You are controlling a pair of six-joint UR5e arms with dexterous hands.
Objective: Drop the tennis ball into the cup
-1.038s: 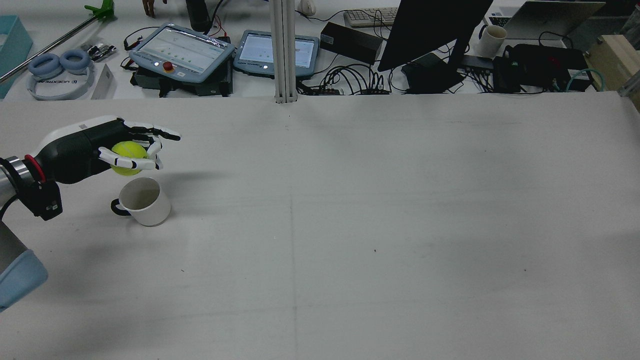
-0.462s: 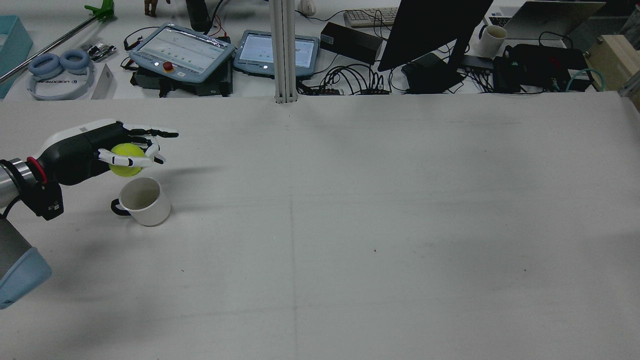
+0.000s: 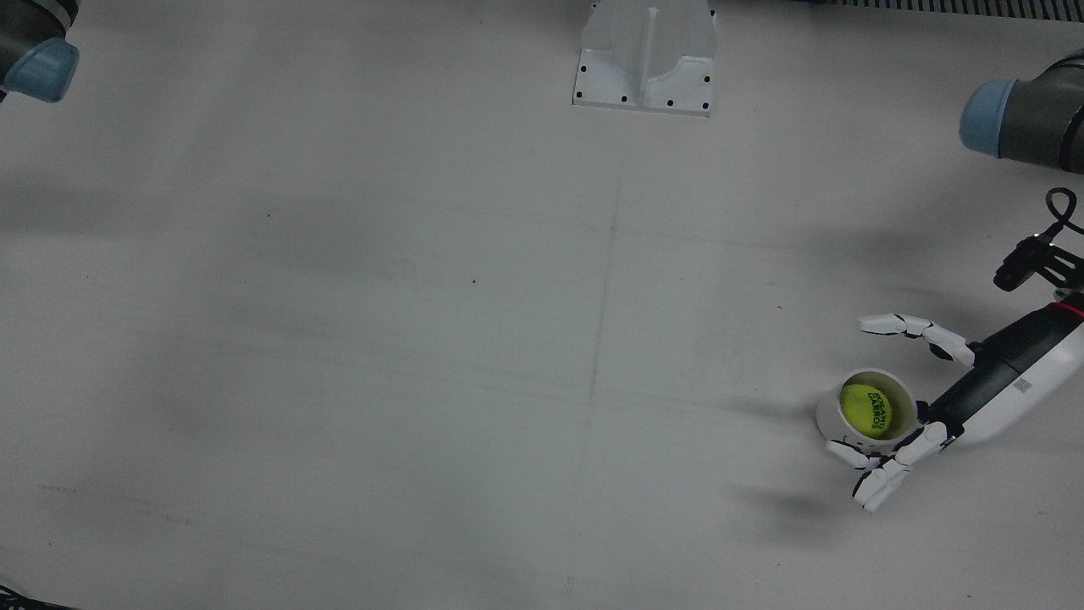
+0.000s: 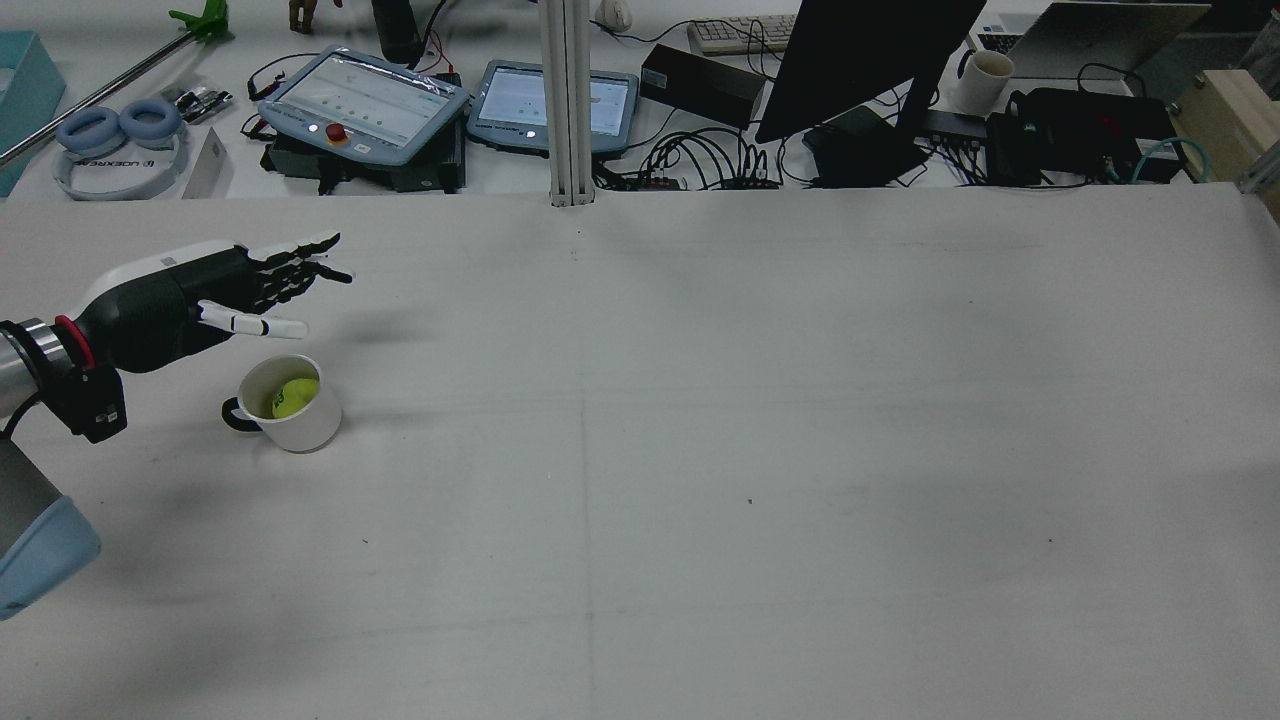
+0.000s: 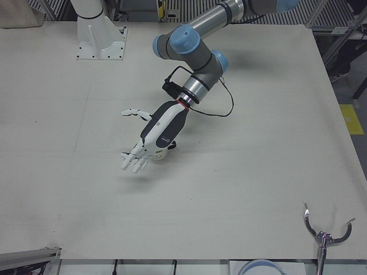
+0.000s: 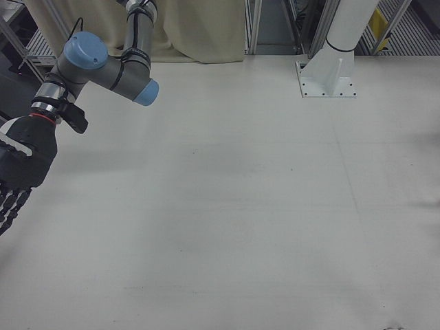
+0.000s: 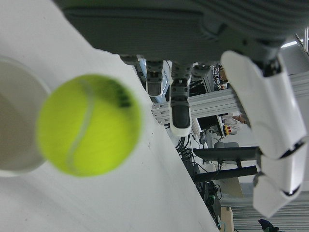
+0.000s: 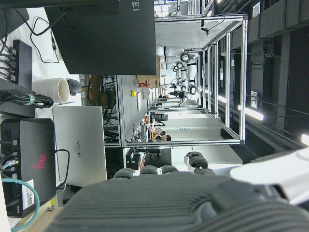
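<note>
The yellow tennis ball lies inside the white cup, which stands upright near the table's left edge in the rear view, ball showing over its rim. My left hand hovers just above and behind the cup, fingers spread, holding nothing; it also shows in the front view and the left-front view. The left hand view shows the blurred ball at the cup's mouth below straight fingers. My right hand hangs at the right-front view's left edge, fingers extended, empty.
The post's base plate is bolted at the table's robot side. Beyond the far edge stand tablets, a monitor, headphones and cables. A metal claw tool lies at the operators' edge.
My left hand opened its fingers and let go of the tennis ball, which dropped into the cup below. The hand stayed in about the same place.
</note>
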